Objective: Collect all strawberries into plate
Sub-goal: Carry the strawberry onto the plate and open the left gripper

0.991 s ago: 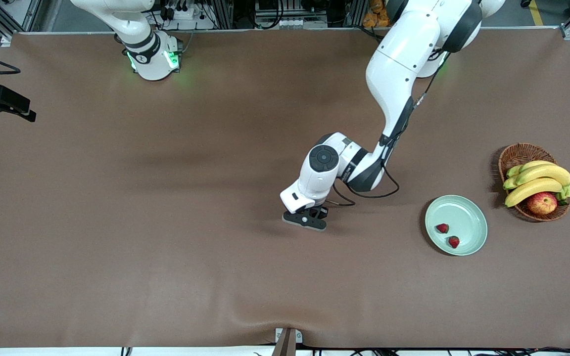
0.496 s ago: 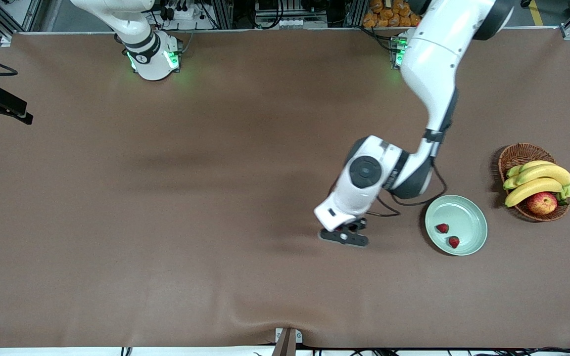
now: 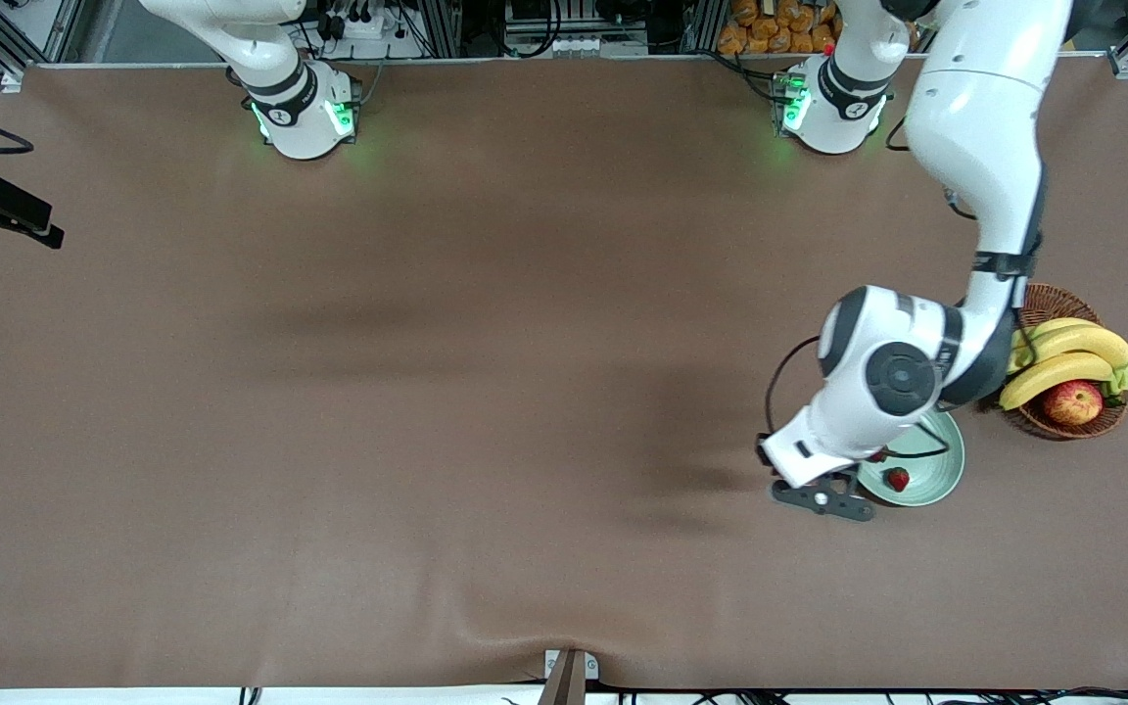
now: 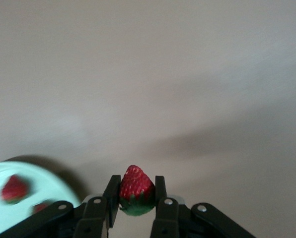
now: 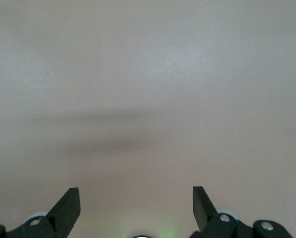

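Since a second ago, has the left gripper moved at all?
Yes. The left gripper, shut on a strawberry, has travelled toward the left arm's end of the table and now sits just short of the plate.

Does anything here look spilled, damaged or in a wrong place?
Nothing stands out. The left gripper holds one strawberry between its fingers, just short of the plate. The other strawberries lie in the plate. The basket sits upright with its fruit inside. The right gripper waits, open, over bare table.
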Controlling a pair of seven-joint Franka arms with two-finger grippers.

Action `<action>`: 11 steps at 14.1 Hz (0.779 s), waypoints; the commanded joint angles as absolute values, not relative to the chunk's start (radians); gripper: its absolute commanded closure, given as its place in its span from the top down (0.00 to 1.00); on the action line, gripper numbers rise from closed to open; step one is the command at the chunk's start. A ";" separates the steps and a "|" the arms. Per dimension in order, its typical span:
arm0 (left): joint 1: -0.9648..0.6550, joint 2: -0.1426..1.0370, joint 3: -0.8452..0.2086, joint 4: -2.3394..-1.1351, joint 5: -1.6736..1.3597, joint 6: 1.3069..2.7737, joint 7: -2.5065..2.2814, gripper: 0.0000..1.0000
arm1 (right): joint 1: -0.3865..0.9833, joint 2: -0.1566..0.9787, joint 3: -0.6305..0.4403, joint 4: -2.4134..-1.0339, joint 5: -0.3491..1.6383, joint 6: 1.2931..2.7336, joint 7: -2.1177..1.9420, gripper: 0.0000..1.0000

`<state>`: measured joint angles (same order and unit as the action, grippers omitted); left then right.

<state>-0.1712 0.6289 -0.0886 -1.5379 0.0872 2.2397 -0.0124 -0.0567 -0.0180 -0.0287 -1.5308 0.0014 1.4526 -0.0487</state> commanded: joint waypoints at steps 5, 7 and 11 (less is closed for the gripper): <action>0.040 0.477 -0.114 -1.779 0.103 2.237 0.207 0.07 | -0.071 -0.011 -0.029 -1.522 0.002 1.456 -0.049 1.00; 0.073 0.505 -0.114 -1.773 0.103 2.243 0.283 0.08 | -0.064 -0.011 -0.026 -1.520 0.003 1.456 -0.048 1.00; 0.104 0.566 -0.110 -1.769 0.114 2.310 0.336 0.15 | -0.061 -0.012 -0.021 -1.514 0.008 1.451 -0.046 1.00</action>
<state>0.0888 0.5467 -0.0978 -1.7645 0.0872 2.2695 0.3114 -0.0597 -0.0143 -0.0275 -1.5297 0.0005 1.4559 -0.0490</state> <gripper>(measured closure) 0.678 0.000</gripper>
